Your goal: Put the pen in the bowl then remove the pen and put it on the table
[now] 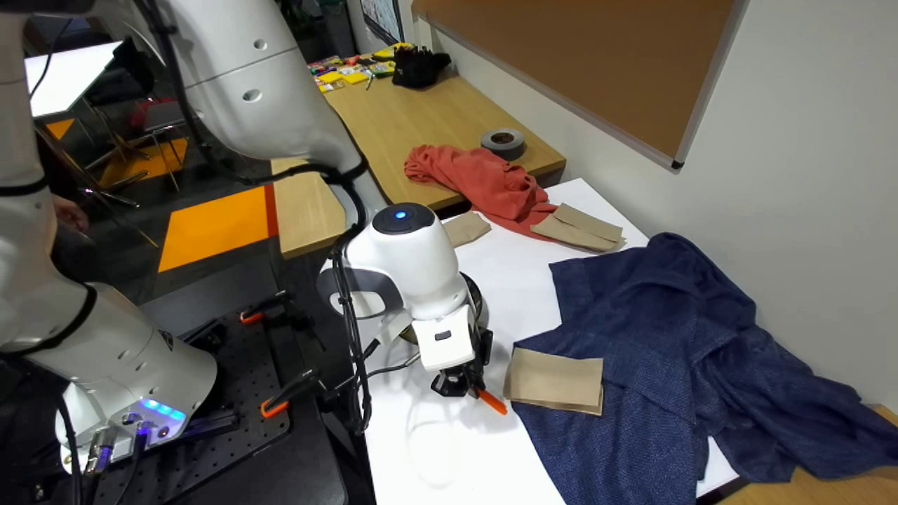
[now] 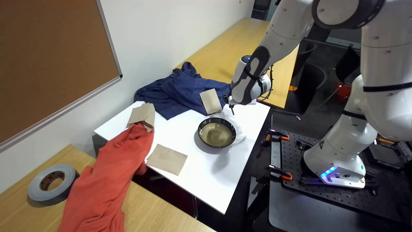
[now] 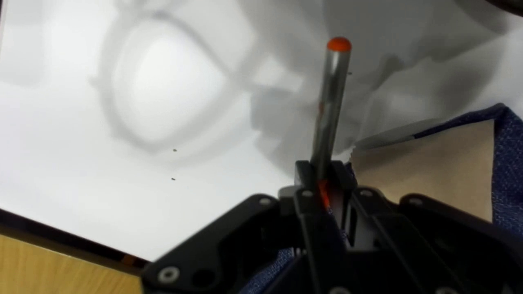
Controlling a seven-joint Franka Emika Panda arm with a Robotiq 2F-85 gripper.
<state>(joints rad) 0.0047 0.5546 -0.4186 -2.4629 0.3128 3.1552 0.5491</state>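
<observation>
Over there the pincer is clamped on the pen, which juts at a slant over the white surface; I see the bowl resting on that surface, apart from the pen, and brown paper partly on the dark blue cloth

The white table is bright, nearly washed out, and crossed by soft, overlapping grey shadows.

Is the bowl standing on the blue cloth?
No, in an exterior view the bowl stands on the white table, and a white gap separates it from the blue cloth.
</observation>
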